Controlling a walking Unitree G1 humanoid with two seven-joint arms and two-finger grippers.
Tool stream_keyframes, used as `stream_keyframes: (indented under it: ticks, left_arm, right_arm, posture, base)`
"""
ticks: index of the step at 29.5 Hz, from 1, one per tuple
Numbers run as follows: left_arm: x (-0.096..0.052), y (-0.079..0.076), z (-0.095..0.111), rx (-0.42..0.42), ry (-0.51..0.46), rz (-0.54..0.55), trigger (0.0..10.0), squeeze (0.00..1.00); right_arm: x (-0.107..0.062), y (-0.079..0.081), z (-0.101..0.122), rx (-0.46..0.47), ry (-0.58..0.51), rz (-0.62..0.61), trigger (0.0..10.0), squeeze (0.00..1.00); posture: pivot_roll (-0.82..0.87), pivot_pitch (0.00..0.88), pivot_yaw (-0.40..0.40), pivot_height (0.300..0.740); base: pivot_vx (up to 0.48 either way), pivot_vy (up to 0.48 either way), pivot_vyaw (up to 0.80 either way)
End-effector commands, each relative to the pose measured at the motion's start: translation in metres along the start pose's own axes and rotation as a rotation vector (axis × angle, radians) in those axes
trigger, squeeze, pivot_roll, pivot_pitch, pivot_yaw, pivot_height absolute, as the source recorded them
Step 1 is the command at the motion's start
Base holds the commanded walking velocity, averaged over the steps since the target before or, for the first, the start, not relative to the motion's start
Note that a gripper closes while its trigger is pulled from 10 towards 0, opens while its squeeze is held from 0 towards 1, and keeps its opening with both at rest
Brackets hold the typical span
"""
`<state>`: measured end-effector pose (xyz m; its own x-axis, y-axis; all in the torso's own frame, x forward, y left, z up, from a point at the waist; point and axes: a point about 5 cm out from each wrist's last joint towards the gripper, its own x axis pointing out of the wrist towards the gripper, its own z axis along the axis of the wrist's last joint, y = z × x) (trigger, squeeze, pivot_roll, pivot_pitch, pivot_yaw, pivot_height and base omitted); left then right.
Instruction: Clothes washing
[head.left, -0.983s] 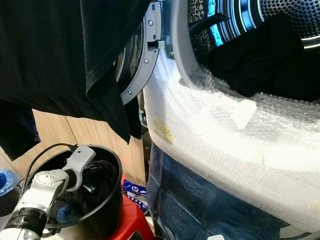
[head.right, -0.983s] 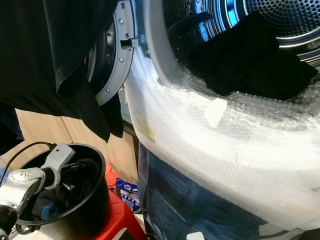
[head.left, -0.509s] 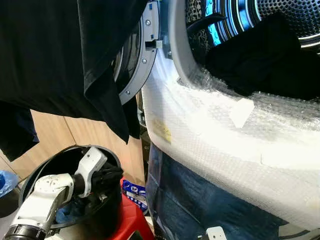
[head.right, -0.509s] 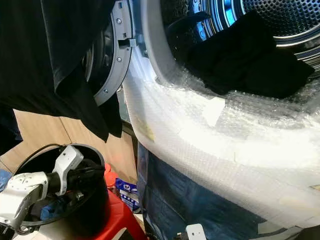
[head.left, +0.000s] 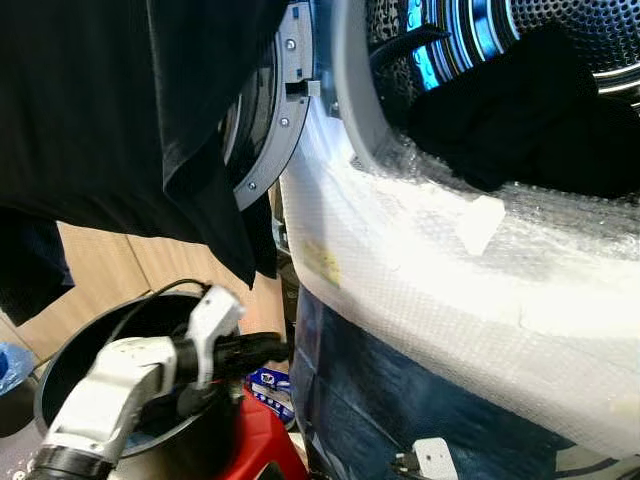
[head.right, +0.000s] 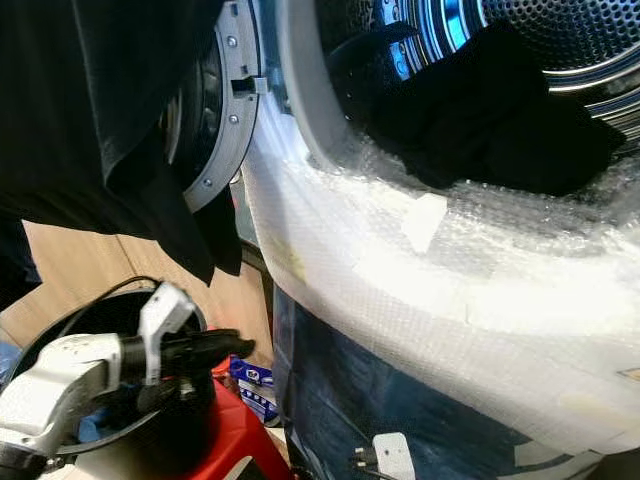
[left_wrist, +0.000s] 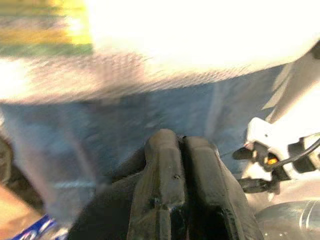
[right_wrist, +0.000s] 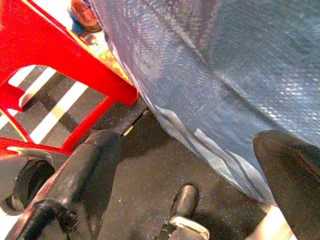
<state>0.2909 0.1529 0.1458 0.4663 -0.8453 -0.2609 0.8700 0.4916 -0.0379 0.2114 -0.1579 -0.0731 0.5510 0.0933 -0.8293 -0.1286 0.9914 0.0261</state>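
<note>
The washer (head.left: 440, 290) is seen at 3 o'clock, wrapped in bubble wrap, with blue film over its lower front. Its door (head.left: 262, 120) is swung open toward 11 o'clock. The drum (head.left: 540, 25) is seen at 1 o'clock; dark clothes (head.left: 530, 120) are heaped at its mouth, partly over the rim. A black garment (head.left: 120, 110) is hung across the view from 9 to 12 o'clock, in front of the door.

A black bucket (head.left: 55, 365) is placed at 7 o'clock on a red stool (head.left: 262, 450), just beside the washer's lower front. Dark and blue laundry is seen inside it.

The left gripper (head.left: 268, 348) is held above the bucket's rim at 7 o'clock, pointed toward the washer. In the left wrist view its fingers (left_wrist: 165, 165) are pressed together, with dark cloth (left_wrist: 107, 210) seen around them; whether the cloth is gripped cannot be told.

In the right wrist view the right gripper (right_wrist: 200, 150) is spread wide, low over a dark floor (right_wrist: 150, 185), between the stool and the blue film; nothing is held.
</note>
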Motion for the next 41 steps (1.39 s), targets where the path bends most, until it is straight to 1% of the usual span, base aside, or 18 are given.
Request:
stream_keyframes:
  ticks: [1,3,11,13,23,25,27,33,38,41]
  left_arm:
    - [0.007,-0.006,0.011,0.024,-0.025,-0.047,0.0,0.00]
    - [0.011,-0.008,0.016,0.033,-0.037,-0.062,0.0,0.00]
    - [0.021,-0.012,0.024,0.037,-0.060,-0.095,0.0,0.00]
    - [0.024,-0.014,0.031,0.044,-0.080,-0.113,0.0,0.00]
    - [0.032,-0.018,0.041,0.066,-0.103,-0.151,0.0,0.00]
    - [0.036,-0.019,0.049,0.077,-0.132,-0.159,0.0,0.00]
    - [0.038,-0.019,0.053,0.086,-0.142,-0.162,0.0,0.00]
    - [0.038,-0.020,0.060,0.102,-0.161,-0.162,0.0,0.00]
    - [0.039,-0.024,0.053,0.100,-0.141,-0.169,0.0,0.00]
    - [0.037,-0.024,0.055,0.103,-0.144,-0.164,0.0,0.00]
  right_arm:
    - [0.000,0.001,0.003,0.020,-0.013,-0.005,10.0,0.00]
    - [0.000,0.001,0.004,0.030,-0.019,-0.008,10.0,0.00]
    - [0.001,0.000,0.006,0.026,-0.023,-0.013,10.0,0.00]
    - [0.001,0.000,0.006,0.030,-0.023,-0.016,10.0,0.00]
    - [0.000,0.002,0.002,0.036,-0.017,-0.016,10.0,0.00]
    - [0.000,0.002,0.002,0.038,-0.018,-0.017,10.0,0.00]
    - [0.000,0.001,0.001,0.041,-0.018,-0.021,10.0,0.00]
    - [-0.001,-0.004,-0.002,0.038,-0.015,-0.031,10.0,0.00]
    - [-0.001,-0.007,-0.006,0.026,-0.002,-0.035,10.0,0.00]
    - [-0.002,-0.007,-0.008,0.016,0.004,-0.034,10.0,0.00]
  posture:
    - [0.09,0.000,0.058,0.740]
    - [0.09,0.000,0.057,0.740]
    - [0.09,0.000,0.056,0.740]
    - [0.09,0.000,0.056,0.740]
    - [0.08,0.000,0.060,0.740]
    - [0.08,0.000,0.057,0.740]
    - [0.08,0.000,0.059,0.740]
    - [0.07,0.000,0.060,0.740]
    - [0.07,0.000,0.047,0.740]
    - [0.08,0.000,0.046,0.740]
  base:
    - [0.000,0.000,0.00]
    - [0.000,0.000,0.00]
    - [0.000,0.000,0.00]
    - [0.000,0.000,0.00]
    - [0.000,0.000,0.00]
    - [0.000,0.000,0.00]
    - [0.000,0.000,0.00]
    - [0.000,0.000,0.00]
    - [0.000,0.000,0.00]
    - [0.000,0.000,0.00]
